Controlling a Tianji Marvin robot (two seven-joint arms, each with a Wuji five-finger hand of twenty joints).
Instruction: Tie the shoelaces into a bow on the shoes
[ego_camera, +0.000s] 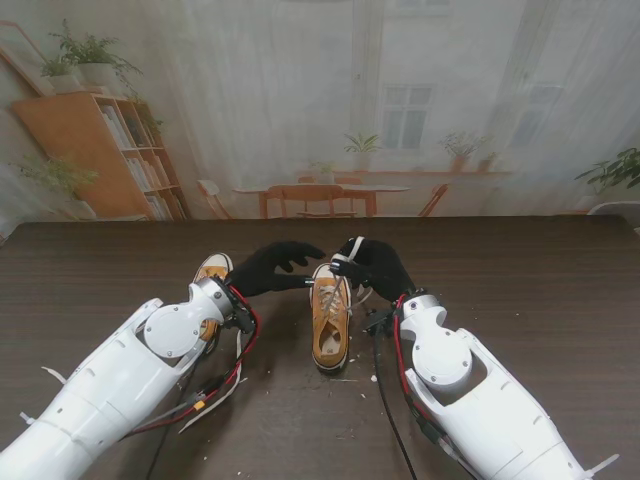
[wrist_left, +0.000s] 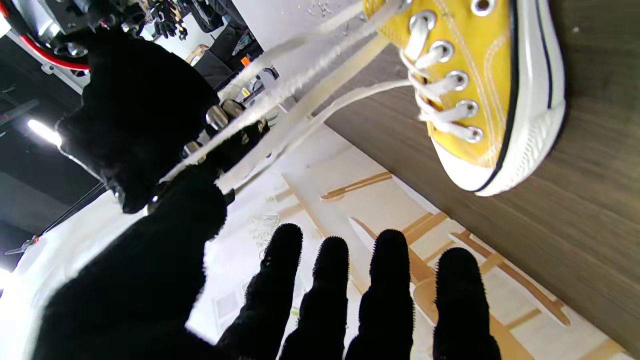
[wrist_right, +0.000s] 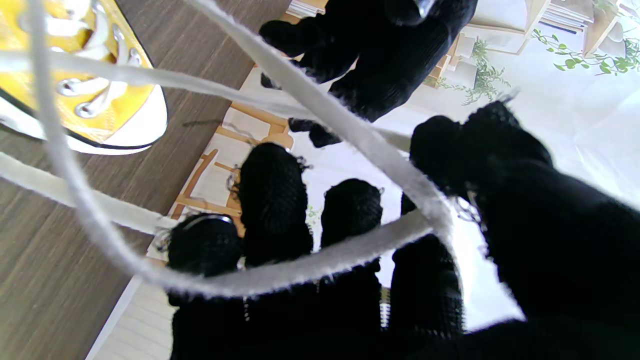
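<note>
Stand view, looking down: a yellow shoe (ego_camera: 330, 322) with a white toe cap lies near the middle of the dark wooden tabletop (ego_camera: 540, 290), its toe pointing toward the far edge. Both black-gloved hands meet just past the toe. A second shoe (ego_camera: 212, 268) sits to the left, mostly hidden behind the left arm.

The right hand (ego_camera: 375, 268) hovers just right of the toe, fingers curled. In the right wrist view, a loop of white shoelace (wrist_right: 300, 270) drapes across these fingers, with the thumb (wrist_right: 480, 150) pressed against a strand, so this hand appears closed on the lace, probably holding a loop open for the other hand.

The left hand (ego_camera: 275, 268) reaches in from the left, fingers stretched toward the right hand. In the left wrist view, its four fingers (wrist_left: 390, 280) stand straight and apart, touching nothing. Its thumb (wrist_left: 200, 200) lies against lace strands that run taut from the shoe's eyelets (wrist_left: 450, 80) to the right hand, but whether it is pinching them cannot be told.

The lace is lifted off the shoe and stretched between eyelets and hands; no finished bow shows, so the tying seems to be midway.
</note>
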